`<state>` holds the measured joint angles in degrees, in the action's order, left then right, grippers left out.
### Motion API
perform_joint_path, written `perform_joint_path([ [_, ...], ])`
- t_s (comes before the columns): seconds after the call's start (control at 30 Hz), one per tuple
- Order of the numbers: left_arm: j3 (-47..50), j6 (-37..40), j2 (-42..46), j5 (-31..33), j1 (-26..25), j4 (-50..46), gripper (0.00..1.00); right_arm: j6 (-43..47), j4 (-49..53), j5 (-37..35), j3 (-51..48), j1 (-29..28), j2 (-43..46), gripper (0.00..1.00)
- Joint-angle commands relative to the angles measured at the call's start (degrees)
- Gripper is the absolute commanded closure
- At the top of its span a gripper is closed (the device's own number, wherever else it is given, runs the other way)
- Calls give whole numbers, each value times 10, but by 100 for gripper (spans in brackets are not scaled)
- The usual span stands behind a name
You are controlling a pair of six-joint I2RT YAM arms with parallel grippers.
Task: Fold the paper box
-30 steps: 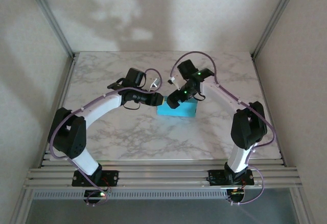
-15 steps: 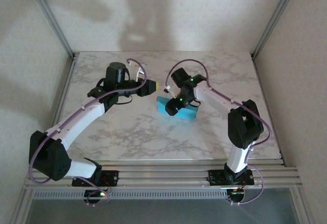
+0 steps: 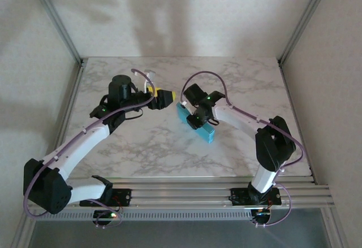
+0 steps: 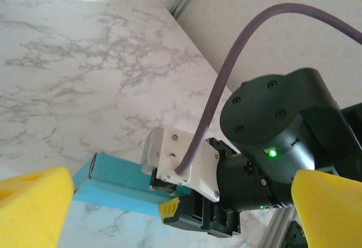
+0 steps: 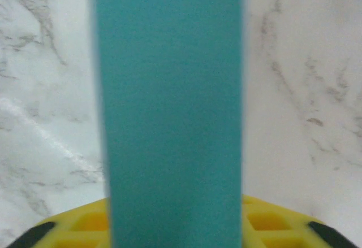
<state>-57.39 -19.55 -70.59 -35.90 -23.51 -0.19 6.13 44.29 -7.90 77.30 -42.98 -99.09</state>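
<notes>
The turquoise paper box (image 3: 207, 133) looks tipped up on a long edge over the marble table (image 3: 141, 143). The right gripper (image 3: 195, 118) straddles the box's middle, its yellow fingers (image 5: 68, 228) clamped against both faces. Just left of the box and clear of it, the left gripper (image 3: 164, 96) hangs with its pads spread wide.

Robot lab test cell: marble-look tabletop (image 3: 141, 146) under the fingers (image 3: 167, 96), alu extrusion posts (image 3: 54, 17) + plain pale wall panels (image 3: 169, 11) beyond them, 2 arms (image 3: 85, 138) bolted to slotted rails (image 3: 181, 194) behind them.
</notes>
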Motion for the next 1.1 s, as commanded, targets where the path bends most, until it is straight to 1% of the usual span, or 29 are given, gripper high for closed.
perform_joint_path([
  [0.0,11,5,34,26,3,25,1,-11,4,-106,15,-26,-2,68],
  [0.1,22,16,59,58,3,22,1,-12,22,-194,44,-40,-31,67],
  [0.27,45,24,88,92,4,20,1,-1,6,-307,70,-59,-71,65],
  [0.4,51,31,90,111,4,10,1,18,11,-339,99,-76,-112,63],
  [0.5,53,29,90,117,5,5,1,20,-6,-345,100,-95,-130,59],
  [0.57,56,28,93,119,5,7,1,13,-13,-337,98,-107,-136,53],
  [0.73,57,31,96,137,7,1,1,-17,-32,-278,81,-135,-117,36],
  [0.8,59,31,96,144,7,0,1,-36,-40,-239,75,-144,-99,23],
  [0.97,66,21,97,164,10,17,1,-101,-78,-122,48,-147,-32,1],
  [1.07,63,20,93,189,16,18,0,-140,-100,-81,32,-142,13,1],
])
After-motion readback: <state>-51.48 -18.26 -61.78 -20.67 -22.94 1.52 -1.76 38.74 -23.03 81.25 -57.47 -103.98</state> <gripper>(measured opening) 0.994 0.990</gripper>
